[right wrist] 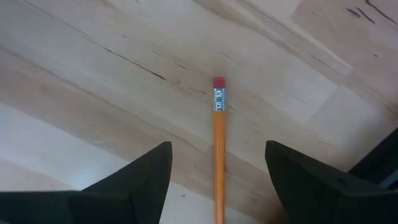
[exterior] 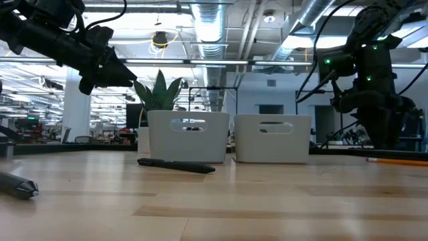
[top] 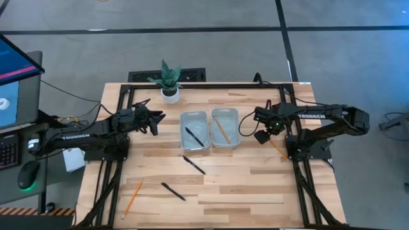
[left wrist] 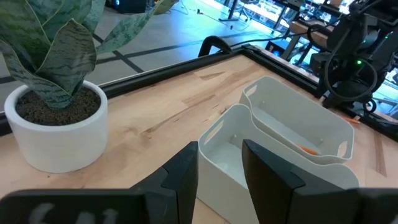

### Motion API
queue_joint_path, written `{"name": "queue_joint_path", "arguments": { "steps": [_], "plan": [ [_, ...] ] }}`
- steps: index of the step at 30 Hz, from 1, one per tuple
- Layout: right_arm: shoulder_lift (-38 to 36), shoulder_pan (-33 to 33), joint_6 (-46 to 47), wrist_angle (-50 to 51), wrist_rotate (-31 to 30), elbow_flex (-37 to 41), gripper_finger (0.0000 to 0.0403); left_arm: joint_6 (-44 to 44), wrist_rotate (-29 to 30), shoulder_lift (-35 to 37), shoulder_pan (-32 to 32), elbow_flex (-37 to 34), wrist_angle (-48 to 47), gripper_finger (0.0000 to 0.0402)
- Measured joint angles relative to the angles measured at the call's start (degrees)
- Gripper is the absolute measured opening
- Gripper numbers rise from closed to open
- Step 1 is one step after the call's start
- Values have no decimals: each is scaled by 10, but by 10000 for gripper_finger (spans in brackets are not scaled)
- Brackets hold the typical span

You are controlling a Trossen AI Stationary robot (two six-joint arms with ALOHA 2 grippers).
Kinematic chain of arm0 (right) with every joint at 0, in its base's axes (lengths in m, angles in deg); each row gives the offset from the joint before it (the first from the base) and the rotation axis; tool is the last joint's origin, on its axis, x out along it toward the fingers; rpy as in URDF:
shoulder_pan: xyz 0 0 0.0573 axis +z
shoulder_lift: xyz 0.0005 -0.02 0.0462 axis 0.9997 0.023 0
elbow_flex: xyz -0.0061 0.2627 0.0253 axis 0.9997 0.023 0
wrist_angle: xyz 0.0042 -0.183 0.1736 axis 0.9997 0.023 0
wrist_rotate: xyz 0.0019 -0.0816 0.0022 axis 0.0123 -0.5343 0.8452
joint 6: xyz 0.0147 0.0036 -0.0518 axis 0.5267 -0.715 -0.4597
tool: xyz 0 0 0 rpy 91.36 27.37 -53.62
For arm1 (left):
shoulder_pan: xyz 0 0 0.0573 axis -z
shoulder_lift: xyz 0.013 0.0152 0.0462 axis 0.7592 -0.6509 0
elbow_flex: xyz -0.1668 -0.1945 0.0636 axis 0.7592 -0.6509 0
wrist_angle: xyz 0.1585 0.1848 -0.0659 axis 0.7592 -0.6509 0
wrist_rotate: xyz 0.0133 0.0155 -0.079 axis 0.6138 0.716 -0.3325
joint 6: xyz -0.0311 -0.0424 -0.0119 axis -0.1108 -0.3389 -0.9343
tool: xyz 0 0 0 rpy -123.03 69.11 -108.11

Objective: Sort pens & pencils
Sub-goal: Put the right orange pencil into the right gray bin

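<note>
One black pen (top: 193,135) lies in the left white bin (top: 183,121), and one orange pencil (top: 222,131) lies in the right white bin (top: 235,115). Two more pens (top: 193,165) (top: 172,191) and a pencil (top: 132,197) lie flat on the table nearer the front. A third pencil (top: 277,148) lies by the right arm's base. My right gripper (right wrist: 217,147) hovers open above it, the pencil (right wrist: 219,155) showing between the fingers, eraser end (right wrist: 218,81) away from them. My left gripper (top: 156,119) is open and empty, raised left of the bins (left wrist: 292,134).
A potted plant (top: 169,82) stands at the far edge, just left of the bins and close to my left gripper. Black frame rails (top: 211,85) border the table. A monitor, keyboard and mouse (top: 27,174) sit off the left side. Bare wood lies right of the front pens.
</note>
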Motion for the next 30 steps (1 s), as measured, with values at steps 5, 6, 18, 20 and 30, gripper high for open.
{"name": "queue_joint_path", "arguments": {
  "steps": [5,6,18,20,30],
  "plan": [
    [0,0,11,-2,13,2,282,0,0,0,0,0,0,115],
    [0,0,11,-7,13,6,282,0,0,0,0,0,0,115],
    [-2,0,22,-65,33,80,282,0,0,0,0,0,0,115],
    [-2,1,21,-66,28,81,282,0,0,0,0,0,0,115],
    [-1,3,20,-69,27,82,282,0,28,0,0,0,0,115]
  ]
}}
